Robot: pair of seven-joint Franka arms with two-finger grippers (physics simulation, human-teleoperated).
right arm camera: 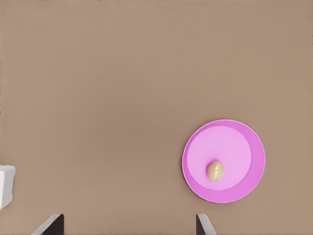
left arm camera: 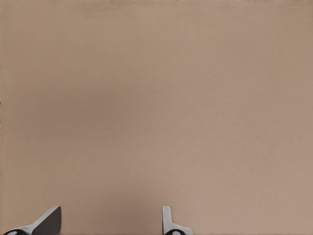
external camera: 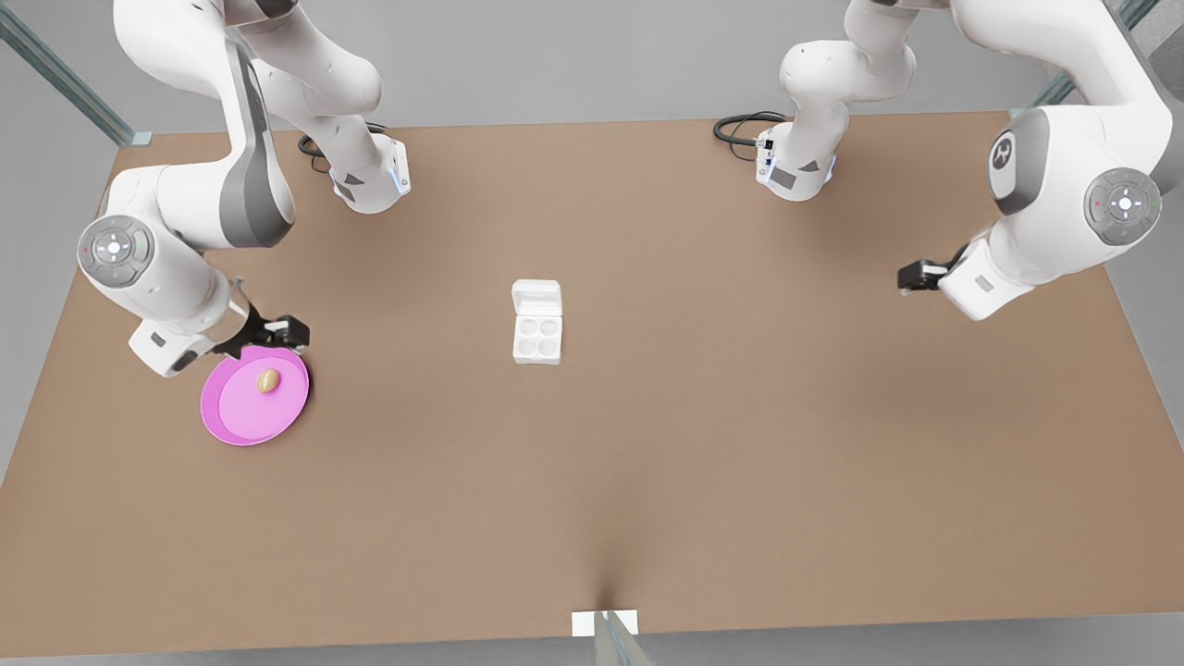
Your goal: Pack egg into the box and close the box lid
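The tan egg [external camera: 268,380] lies on a round pink plate [external camera: 236,416] at the front view's left. My right gripper [external camera: 289,335] hovers open at the plate's far rim, just beyond the egg. From the right wrist, the egg [right arm camera: 214,170] rests on the plate [right arm camera: 244,142], off to one side of the open gripper [right arm camera: 127,225]. The white box [external camera: 536,338] sits mid-table with its cups bare, and its lid [external camera: 536,298] is raised open. A corner of the box [right arm camera: 6,186] shows at the picture's edge. My left gripper [external camera: 908,277] waits open at the front view's right, over bare table [left arm camera: 110,223].
Both arm bases [external camera: 370,180] [external camera: 795,166] stand at the far edge of the brown table, with black cables beside them. A small white marker [external camera: 605,622] sits at the near edge.
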